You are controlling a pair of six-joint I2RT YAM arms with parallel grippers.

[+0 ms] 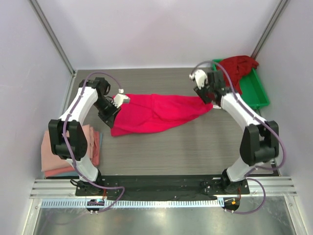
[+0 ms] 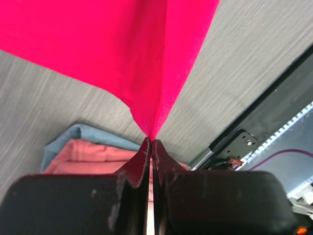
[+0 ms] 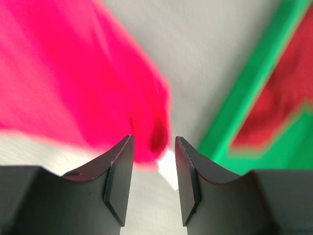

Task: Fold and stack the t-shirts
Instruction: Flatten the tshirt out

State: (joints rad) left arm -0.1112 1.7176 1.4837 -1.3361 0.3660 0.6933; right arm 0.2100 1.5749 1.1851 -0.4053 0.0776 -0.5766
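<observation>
A bright pinkish-red t-shirt [image 1: 156, 113] lies stretched across the middle of the table. My left gripper [image 1: 116, 105] is shut on its left end, and in the left wrist view the cloth [image 2: 122, 49] fans out from the pinched tips [image 2: 150, 139]. My right gripper [image 1: 205, 95] is at the shirt's right end. Its jaws [image 3: 154, 142] stand open, with the blurred shirt tip [image 3: 73, 83] lying just beyond them and not clamped. A darker crimson t-shirt [image 1: 239, 66] lies crumpled in the tray. Folded salmon-pink t-shirts [image 1: 58, 156] are stacked at the left.
The green tray [image 1: 257, 90] sits at the far right against the wall, just right of my right gripper; its rim [image 3: 244, 107] shows in the right wrist view. The folded stack [image 2: 93, 152], with a blue-grey layer [image 2: 73, 134], lies below my left gripper. White walls enclose the table.
</observation>
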